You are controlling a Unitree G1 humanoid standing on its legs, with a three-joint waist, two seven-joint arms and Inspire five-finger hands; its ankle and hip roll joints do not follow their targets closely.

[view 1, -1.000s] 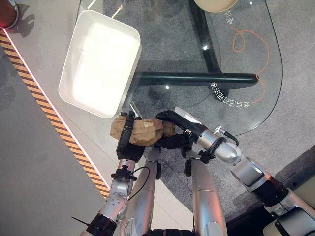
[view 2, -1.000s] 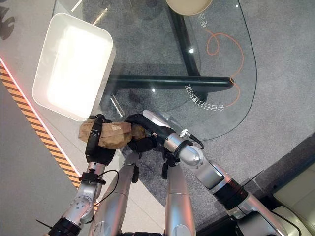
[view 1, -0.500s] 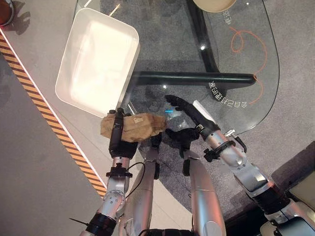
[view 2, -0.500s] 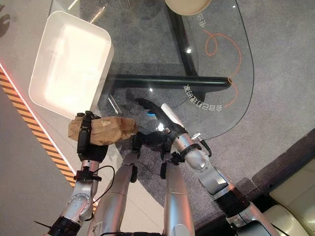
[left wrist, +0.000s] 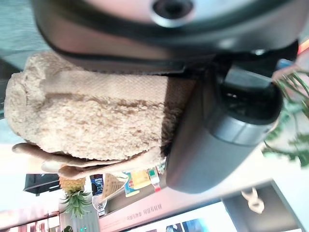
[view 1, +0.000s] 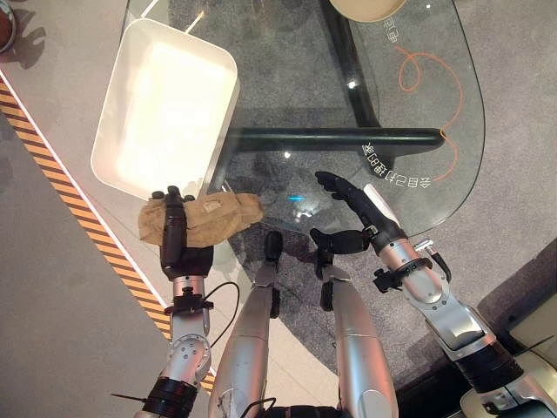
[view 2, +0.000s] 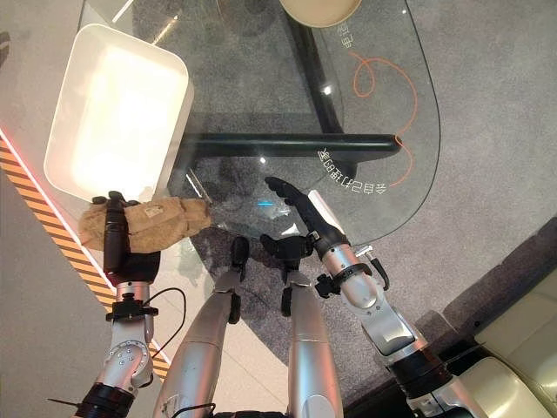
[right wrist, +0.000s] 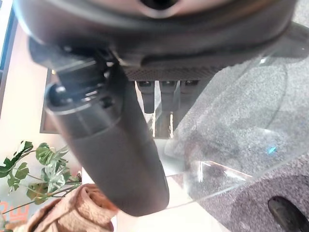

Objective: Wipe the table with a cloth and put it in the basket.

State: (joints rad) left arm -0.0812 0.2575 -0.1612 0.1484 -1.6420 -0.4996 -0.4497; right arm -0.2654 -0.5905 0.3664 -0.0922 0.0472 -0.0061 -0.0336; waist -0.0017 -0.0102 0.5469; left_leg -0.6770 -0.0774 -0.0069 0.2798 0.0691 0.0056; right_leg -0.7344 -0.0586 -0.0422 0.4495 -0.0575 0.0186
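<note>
Left hand (view 1: pixel 177 246): clamped on fuzzy tan cloth (view 1: pixel 211 215), just near of white rounded basket (view 1: pixel 123 81).
Right hand (view 1: pixel 359 202): fingers straight, over glass desk (view 1: pixel 435 52) near edge.

The cloth (view 1: pixel 209 218) is a tan, nubbly, matt fabric with a fuzzy pile. The basket (view 1: pixel 165 109) looks like smooth, glossy white plastic. The table (view 1: pixel 435 174) has a clear, shiny glass top on a dark, smooth frame. The floor (view 1: pixel 522 131) beneath is matt grey carpet.
</note>
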